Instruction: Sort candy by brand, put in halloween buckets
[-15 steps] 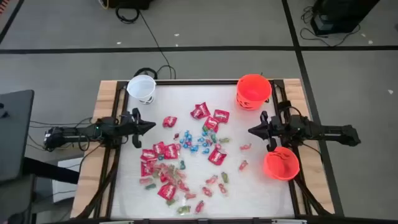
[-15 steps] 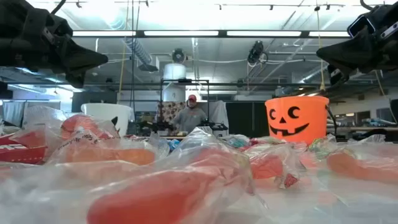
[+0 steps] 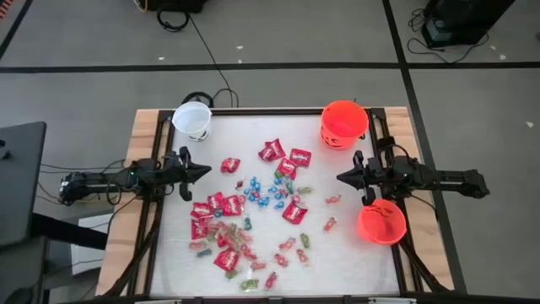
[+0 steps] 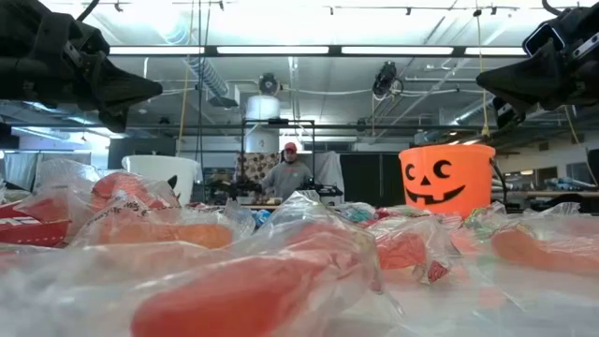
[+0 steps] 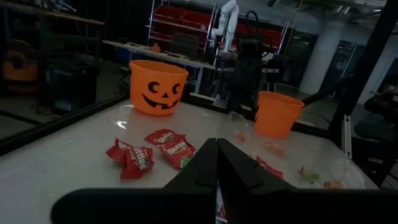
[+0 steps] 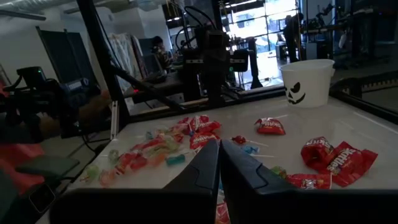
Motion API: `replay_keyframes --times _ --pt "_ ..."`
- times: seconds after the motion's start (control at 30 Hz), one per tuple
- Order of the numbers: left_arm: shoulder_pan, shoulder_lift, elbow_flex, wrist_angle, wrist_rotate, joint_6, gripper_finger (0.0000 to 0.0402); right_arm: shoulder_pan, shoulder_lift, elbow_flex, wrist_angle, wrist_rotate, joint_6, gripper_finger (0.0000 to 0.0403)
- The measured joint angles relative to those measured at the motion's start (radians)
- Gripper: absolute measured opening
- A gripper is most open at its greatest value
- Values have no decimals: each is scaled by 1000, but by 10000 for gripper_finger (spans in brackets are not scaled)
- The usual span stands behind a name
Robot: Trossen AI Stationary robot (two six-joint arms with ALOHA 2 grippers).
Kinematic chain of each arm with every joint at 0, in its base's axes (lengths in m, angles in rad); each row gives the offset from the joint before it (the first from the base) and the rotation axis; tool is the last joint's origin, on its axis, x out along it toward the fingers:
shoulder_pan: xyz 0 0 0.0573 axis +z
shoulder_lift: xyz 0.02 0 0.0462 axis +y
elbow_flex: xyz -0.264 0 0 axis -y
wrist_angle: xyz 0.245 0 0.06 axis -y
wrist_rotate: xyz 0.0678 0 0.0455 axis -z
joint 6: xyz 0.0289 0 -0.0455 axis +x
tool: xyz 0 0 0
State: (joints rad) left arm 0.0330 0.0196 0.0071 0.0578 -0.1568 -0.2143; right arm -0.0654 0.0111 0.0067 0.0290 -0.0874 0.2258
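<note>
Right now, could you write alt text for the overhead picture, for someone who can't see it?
Wrapped candy lies scattered across a white table, with a white bucket and two orange buckets near its edges. The left gripper and right gripper, both shut and empty, point inward from opposite sides.

— Do we find any writing we can read here?

— Only on the flat red packets lying on the bench: in the left wrist view we read "Skittles" in white letters across two of them, the second just beside the first.

— And from the other arm's camera?

— The same white word shows on a red packet near the white bucket, though we can only partly read it there. The buckets carry faces, not words: a dark jack-o'-lantern grin on the orange bucket. On the small twisted wrappers we cannot read anything.
</note>
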Motion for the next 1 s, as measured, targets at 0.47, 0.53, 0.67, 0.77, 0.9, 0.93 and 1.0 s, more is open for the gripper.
replay_keyframes --times 0.47,0.53,0.67,0.77,0.9,0.93,1.0 --pt "0 0 0 0 0 0 15 0 0 0 0 0 0 26" --pt "0 0 0 0 0 0 15 0 0 0 0 0 0 26" --pt "0 0 0 0 0 0 15 0 0 0 0 0 0 26" --pt "0 0 0 0 0 0 15 0 0 0 0 0 0 26" --pt "0 0 0 0 0 0 15 0 0 0 4 0 0 26" --pt "0 0 0 0 0 0 15 0 0 0 12 0 0 26" --pt "0 0 0 17 0 0 15 0 0 0 33 0 10 26"
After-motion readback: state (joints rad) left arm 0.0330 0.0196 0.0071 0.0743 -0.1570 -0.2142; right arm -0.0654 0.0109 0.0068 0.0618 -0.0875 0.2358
